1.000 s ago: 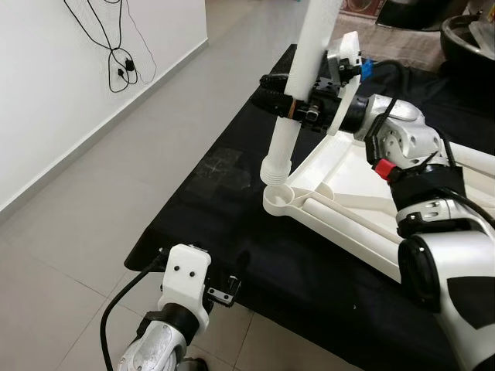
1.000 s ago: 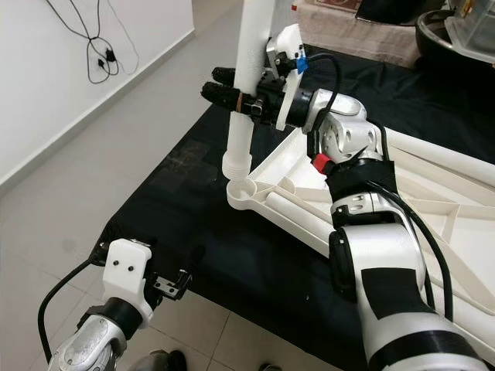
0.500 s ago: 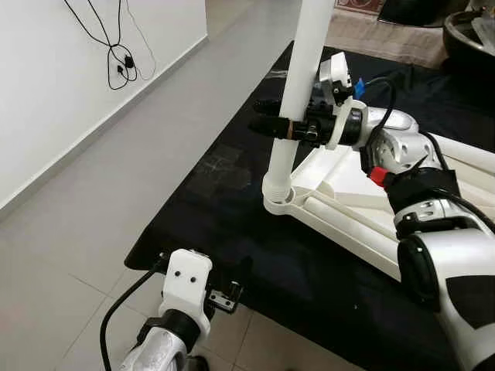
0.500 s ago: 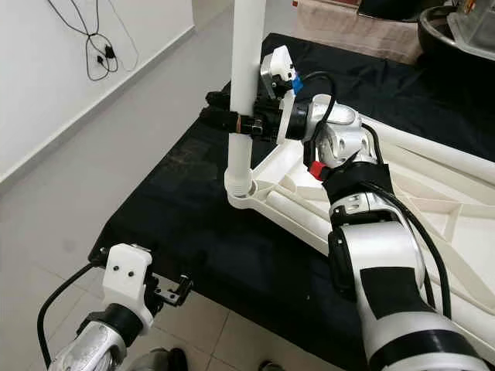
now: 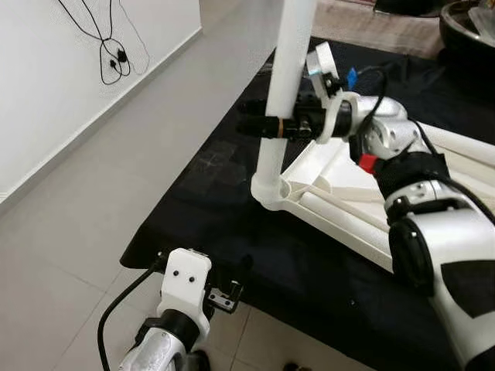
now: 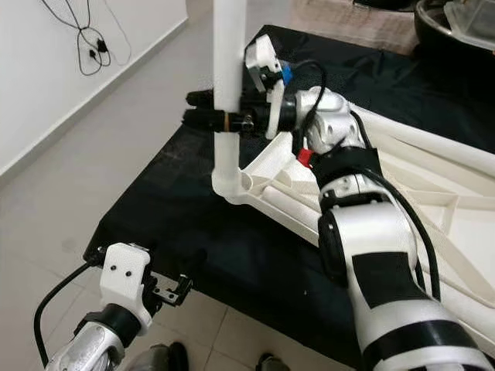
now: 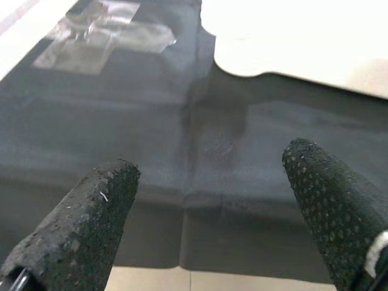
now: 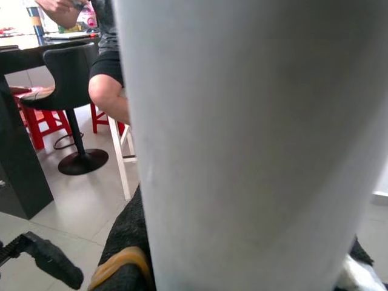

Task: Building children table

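While clamped in right claw (image 5: pixel 267 127), leg (image 5: pixel 282 93) apparently meets tabletop (image 5: pixel 332 193).

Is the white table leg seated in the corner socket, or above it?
Neither: the leg stands upright, foot beside the tabletop's corner socket.

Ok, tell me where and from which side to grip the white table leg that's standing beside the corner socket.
Grip the white table leg on its plain round shaft, partway above the corner socket, coming in level from the tabletop side, as the right gripper does now. The leg stands upright, so a sideways pinch across the tube keeps it straight, and staying above the flared foot probably leaves the socket joint free to seat.
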